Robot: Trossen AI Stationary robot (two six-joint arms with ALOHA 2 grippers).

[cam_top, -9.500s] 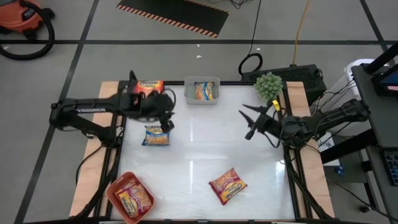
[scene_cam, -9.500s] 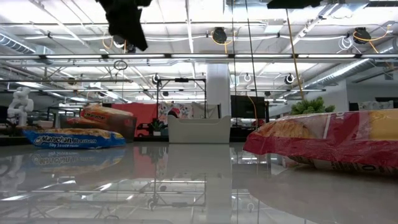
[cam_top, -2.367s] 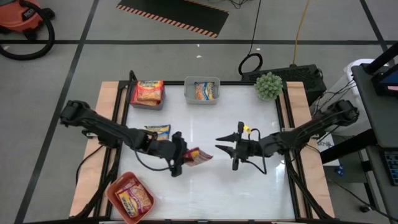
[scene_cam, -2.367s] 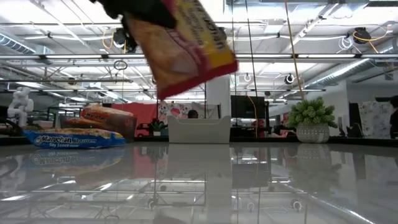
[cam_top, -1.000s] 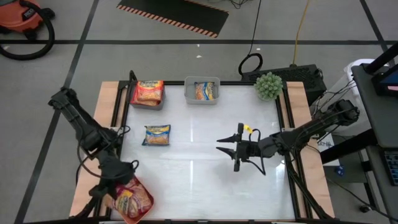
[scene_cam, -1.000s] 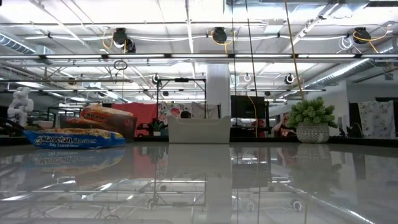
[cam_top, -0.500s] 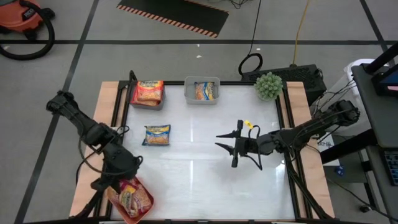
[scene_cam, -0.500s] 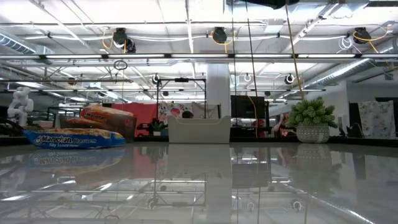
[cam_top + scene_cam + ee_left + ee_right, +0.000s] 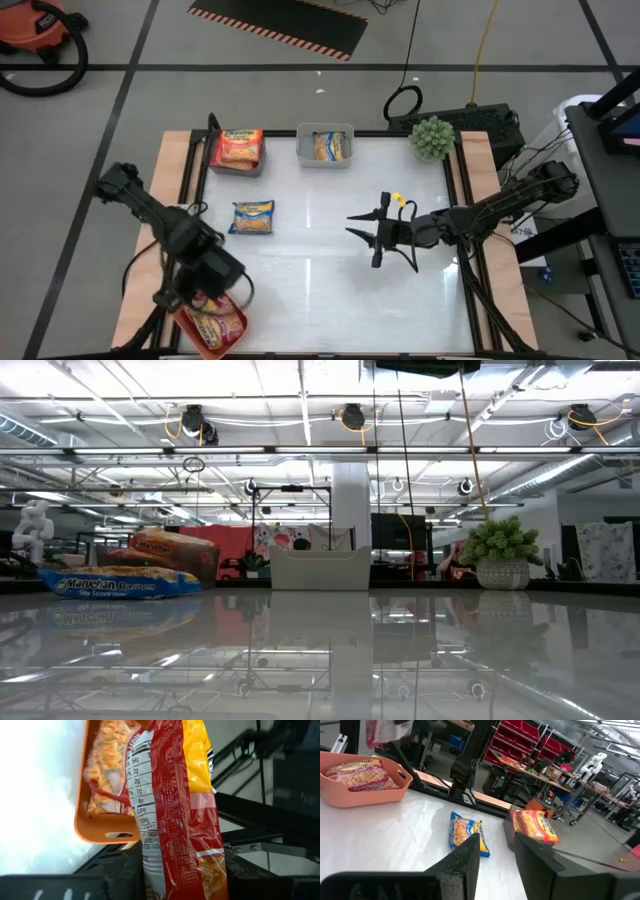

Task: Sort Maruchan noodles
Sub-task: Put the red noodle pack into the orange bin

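Observation:
My left gripper hangs over the salmon bin at the table's near left corner, shut on an orange-red noodle packet. Another orange-red packet lies inside that bin. A blue packet lies flat on the table, left of centre. A dark grey bin at the far left holds an orange-red packet, and a grey bin at the far edge holds a blue one. My right gripper hovers open over the table's middle, level, pointing toward the table's left, with nothing between its fingers. My left gripper pinches the orange-red packet by one end between its two fingers, one on each flat face. The fingers slant downward toward the bin. The packet reaches out past the fingertips and stays clear above the salmon bin.
A small potted plant stands at the table's far right corner. Wooden rails run along the table's left and right edges. The white surface between the blue packet and my right gripper is bare.
My left gripper, still shut on the orange-red packet, has shifted a little toward the table's right above the salmon bin, risen slightly and turned at the wrist. The packet has stayed clear of the bin.

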